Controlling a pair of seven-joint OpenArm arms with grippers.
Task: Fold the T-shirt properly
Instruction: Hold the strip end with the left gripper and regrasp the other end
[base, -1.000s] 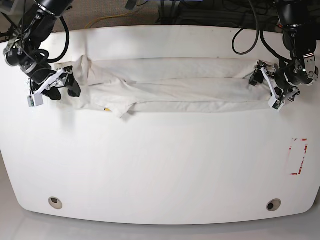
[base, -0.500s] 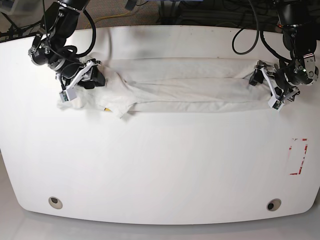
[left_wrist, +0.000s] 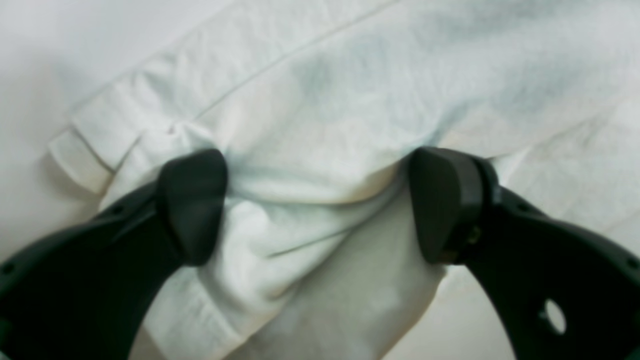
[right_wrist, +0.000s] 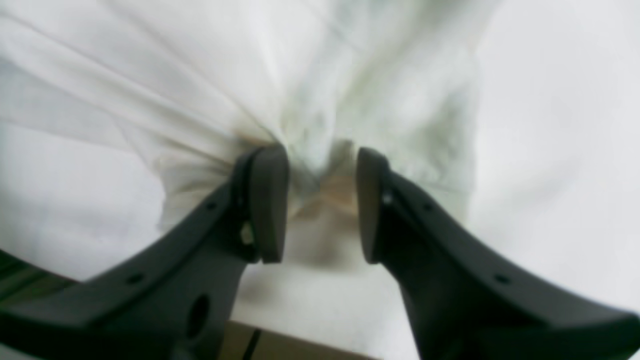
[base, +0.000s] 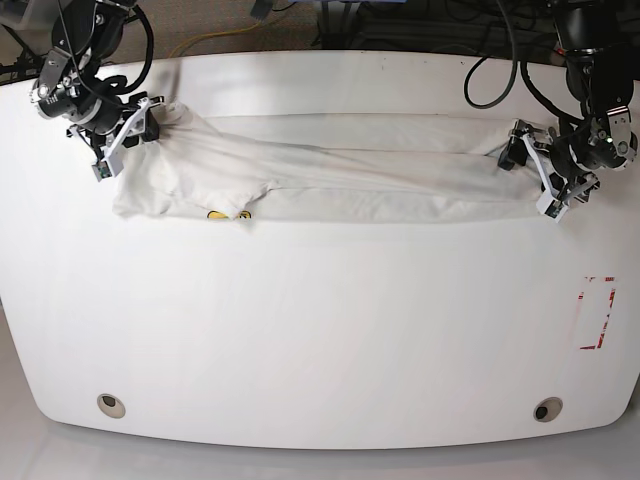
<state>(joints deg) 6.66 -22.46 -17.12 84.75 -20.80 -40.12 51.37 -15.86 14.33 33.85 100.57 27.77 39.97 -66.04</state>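
The large off-white short-sleeved cotton T-shirt (base: 340, 175) lies stretched as a long, narrow band across the far half of the white tabletop (base: 320, 330), its length running from one side of the base view to the other. A small yellow-orange patch (base: 228, 214) peeks out at its near edge, toward the base view's left. The right claw (right_wrist: 320, 205), at the base view's left end of the band (base: 118, 135), has its two black fingers (right_wrist: 267, 200) drawn close with a gathered bunch of cloth pinched between them, and folds fan out from that bunch across the fabric. The left claw (left_wrist: 320, 205), at the base view's right end (base: 550, 175), has its fingers (left_wrist: 192, 200) spread wide; a rumpled fold of the shirt's hemmed edge lies between them, touching both tips, yet whether they actually press on it cannot be told. From the right claw the fabric runs in long diagonal creases toward the middle of the band. A red-outlined rectangular marking (base: 596, 312) sits on the tabletop near its edge, well apart from the shirt.
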